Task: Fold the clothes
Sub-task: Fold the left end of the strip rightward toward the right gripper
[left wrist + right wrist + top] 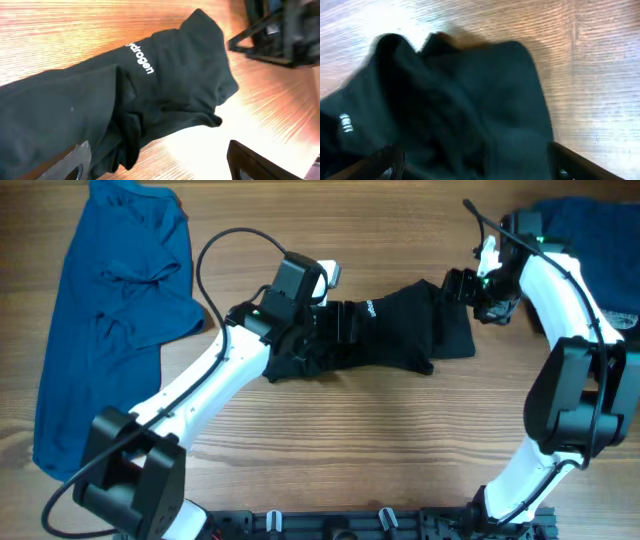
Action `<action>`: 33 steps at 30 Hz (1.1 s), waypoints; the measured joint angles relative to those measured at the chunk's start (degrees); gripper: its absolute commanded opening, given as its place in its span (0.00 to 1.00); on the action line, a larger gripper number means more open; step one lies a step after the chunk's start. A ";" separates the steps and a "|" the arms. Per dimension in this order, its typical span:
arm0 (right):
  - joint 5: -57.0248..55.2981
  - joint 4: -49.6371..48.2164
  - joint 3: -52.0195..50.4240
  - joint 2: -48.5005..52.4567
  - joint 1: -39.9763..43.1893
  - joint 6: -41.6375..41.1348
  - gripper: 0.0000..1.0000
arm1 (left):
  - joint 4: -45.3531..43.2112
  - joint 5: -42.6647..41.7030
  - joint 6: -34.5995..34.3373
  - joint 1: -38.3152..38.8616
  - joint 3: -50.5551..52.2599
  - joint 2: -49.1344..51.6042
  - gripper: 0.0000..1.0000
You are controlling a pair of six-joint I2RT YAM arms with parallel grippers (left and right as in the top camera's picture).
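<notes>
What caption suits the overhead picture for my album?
Left hand and right hand, both open, over a crumpled black garment on a table; a blue T-shirt lies aside.

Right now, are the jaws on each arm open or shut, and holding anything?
Left gripper: jaws open over the black garment, holding nothing.
Right gripper: jaws open over it too, holding nothing.

We see a wooden table (400, 440), its grain fine and straight, with a soft sheen that flares into glare in the wrist views. The black garment (410, 330) is matt, soft cloth, creased; its logo (141, 59) is a smooth white print. Along the left edge the T-shirt (110, 310) is bright blue cloth, matt and wrinkled. The left arm (210, 375) and right arm (555, 290) wear glossy white plastic shells with matt black joints.
</notes>
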State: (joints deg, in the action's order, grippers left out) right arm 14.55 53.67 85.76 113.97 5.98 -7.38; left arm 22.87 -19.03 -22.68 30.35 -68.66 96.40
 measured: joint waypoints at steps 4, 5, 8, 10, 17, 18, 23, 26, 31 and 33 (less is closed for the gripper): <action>0.02 -6.80 -5.99 0.13 0.28 2.16 0.90 | 0.24 -0.24 0.00 0.00 -0.09 -0.20 0.88; 0.02 -7.80 -7.08 0.22 0.28 2.51 0.89 | 0.22 -0.24 0.00 0.00 -0.09 -0.20 0.88; 0.04 -13.75 -11.23 0.04 0.28 3.28 0.82 | 0.24 -0.42 0.00 -0.15 -0.09 -0.20 0.88; -0.15 -16.46 -12.31 -0.20 0.31 3.65 0.72 | 0.28 -0.42 0.00 -0.59 -0.09 -0.33 0.88; -0.02 -21.11 -14.62 -0.39 0.39 4.11 0.04 | 1.33 -0.42 0.00 -4.28 -0.09 -6.64 0.88; -0.02 -21.11 -14.93 -0.37 0.33 3.85 0.04 | 1.66 -0.44 0.00 -4.85 -0.09 -8.48 0.87; -0.46 -20.50 -15.04 -0.37 0.35 2.05 0.04 | 4.61 -0.44 0.02 -6.91 -0.11 -13.14 0.87; -0.70 -15.08 -13.92 -0.42 0.63 1.46 0.04 | 7.54 -0.42 0.00 -9.81 -0.20 -13.75 0.87; -0.63 -4.26 -8.66 -3.28 2.01 2.10 0.04 | 11.06 -0.39 0.09 -15.30 -0.20 -13.75 0.85; 0.35 -1.99 -6.29 -5.95 2.05 2.75 0.04 | 11.52 -0.37 0.72 -16.79 -0.20 -13.75 0.85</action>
State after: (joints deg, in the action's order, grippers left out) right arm 14.90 51.68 79.46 108.03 8.03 -4.62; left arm 34.39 -19.40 -21.96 13.56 -68.86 82.65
